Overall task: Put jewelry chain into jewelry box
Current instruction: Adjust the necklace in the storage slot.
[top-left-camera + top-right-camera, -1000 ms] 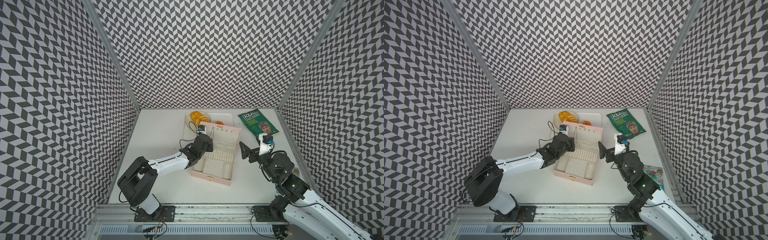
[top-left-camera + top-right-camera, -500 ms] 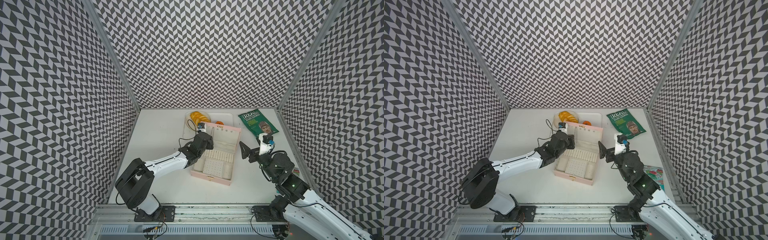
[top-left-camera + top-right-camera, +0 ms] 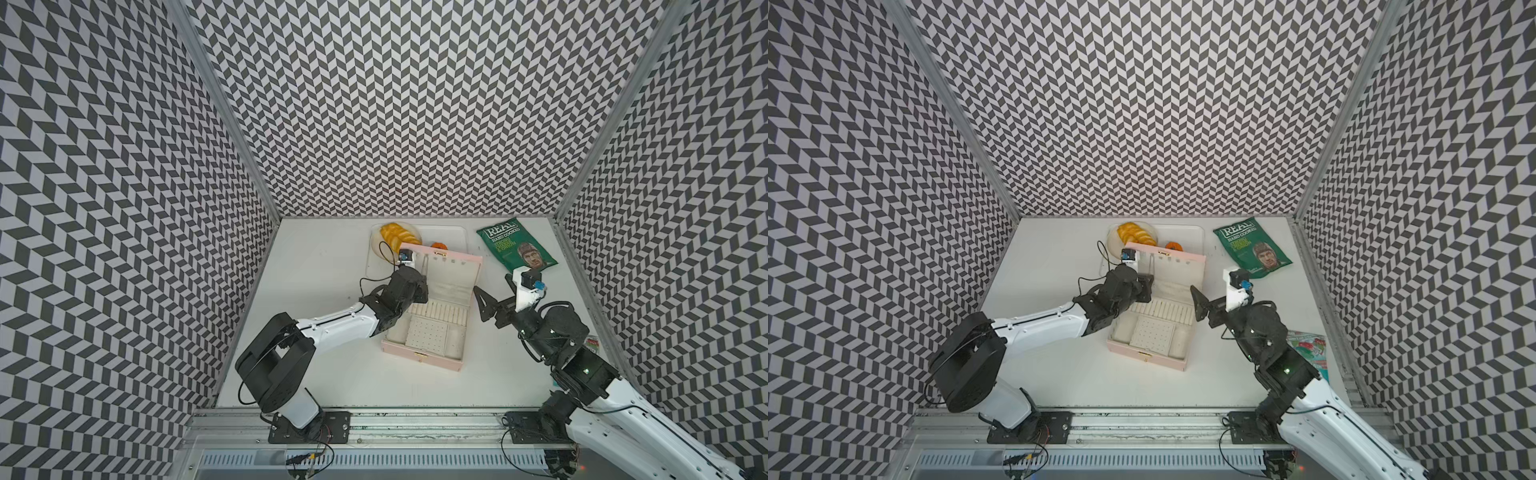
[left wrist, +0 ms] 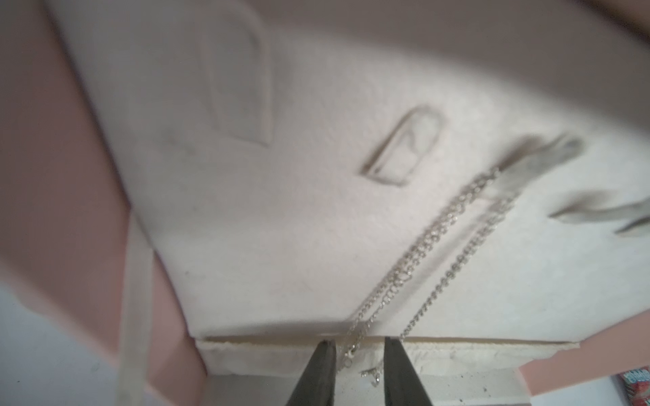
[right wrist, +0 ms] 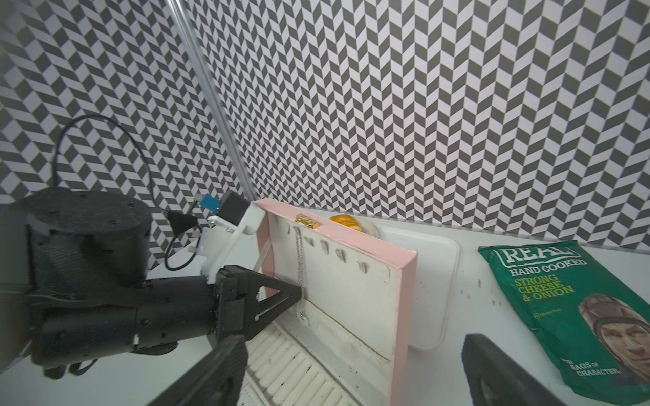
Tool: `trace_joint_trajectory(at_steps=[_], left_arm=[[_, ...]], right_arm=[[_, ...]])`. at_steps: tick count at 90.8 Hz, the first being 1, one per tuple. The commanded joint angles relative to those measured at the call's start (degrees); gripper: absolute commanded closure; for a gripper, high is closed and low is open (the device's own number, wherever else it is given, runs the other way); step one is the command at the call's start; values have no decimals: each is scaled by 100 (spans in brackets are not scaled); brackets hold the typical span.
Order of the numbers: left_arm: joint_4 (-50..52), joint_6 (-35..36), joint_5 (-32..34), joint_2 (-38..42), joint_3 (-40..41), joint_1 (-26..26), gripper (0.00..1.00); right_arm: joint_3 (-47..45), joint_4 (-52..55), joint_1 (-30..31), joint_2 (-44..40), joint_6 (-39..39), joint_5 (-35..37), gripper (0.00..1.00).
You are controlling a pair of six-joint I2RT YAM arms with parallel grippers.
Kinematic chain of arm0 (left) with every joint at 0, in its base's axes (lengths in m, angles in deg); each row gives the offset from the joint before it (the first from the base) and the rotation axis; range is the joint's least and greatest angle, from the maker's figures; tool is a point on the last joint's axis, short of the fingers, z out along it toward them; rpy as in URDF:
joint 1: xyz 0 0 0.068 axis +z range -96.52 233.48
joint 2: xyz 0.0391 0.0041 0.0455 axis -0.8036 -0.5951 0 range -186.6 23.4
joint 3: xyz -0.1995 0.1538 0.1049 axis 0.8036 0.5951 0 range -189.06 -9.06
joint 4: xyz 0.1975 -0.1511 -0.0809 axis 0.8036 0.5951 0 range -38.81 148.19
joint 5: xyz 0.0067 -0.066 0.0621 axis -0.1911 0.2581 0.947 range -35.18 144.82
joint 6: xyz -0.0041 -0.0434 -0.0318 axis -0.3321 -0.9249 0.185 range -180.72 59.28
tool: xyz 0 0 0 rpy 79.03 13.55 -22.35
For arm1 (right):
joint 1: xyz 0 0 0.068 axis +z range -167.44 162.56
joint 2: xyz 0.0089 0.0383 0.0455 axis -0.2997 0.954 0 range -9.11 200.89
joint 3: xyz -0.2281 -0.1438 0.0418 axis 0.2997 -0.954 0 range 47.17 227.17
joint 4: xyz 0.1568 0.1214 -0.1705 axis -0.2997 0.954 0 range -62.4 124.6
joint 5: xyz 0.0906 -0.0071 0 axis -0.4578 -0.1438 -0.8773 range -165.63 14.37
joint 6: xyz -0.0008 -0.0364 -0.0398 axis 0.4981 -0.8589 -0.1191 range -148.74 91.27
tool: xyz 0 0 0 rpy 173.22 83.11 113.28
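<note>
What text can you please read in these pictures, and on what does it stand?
"REAL HAND COOKED", on the green crisp bag.
"STRONG CHEESE & ONION", same bag.
"BAGS OF CHARACTER", same bag.
Print on the small packet: too blurred to read.

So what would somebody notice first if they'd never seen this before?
Probably the black-and-white zigzag walls all around. Next, the open pink jewelry box in the middle, with a thin silver chain hanging from a hook inside its raised lid, the left hand close by. A green crisp bag lies behind, on the right.
</note>
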Motion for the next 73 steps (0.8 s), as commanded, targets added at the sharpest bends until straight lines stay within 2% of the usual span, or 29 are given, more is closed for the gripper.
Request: trace_joint_trajectory(at_steps=[1,50,64,73], left_arm=[[-166,60,-88,-113,8,38,72],[45,-47,290,-439,-270,52,76],[30,-31,320,-397,-290,57,96],[62,-30,325,-343,-297,55,100]], right_arm=[[-1,-322,14,112,-41,-530,0],[-7,-345,14,153,-28,-539,0],[-7,-355,17,174,-26,-552,0],[-8,-355,14,174,-24,-552,0]])
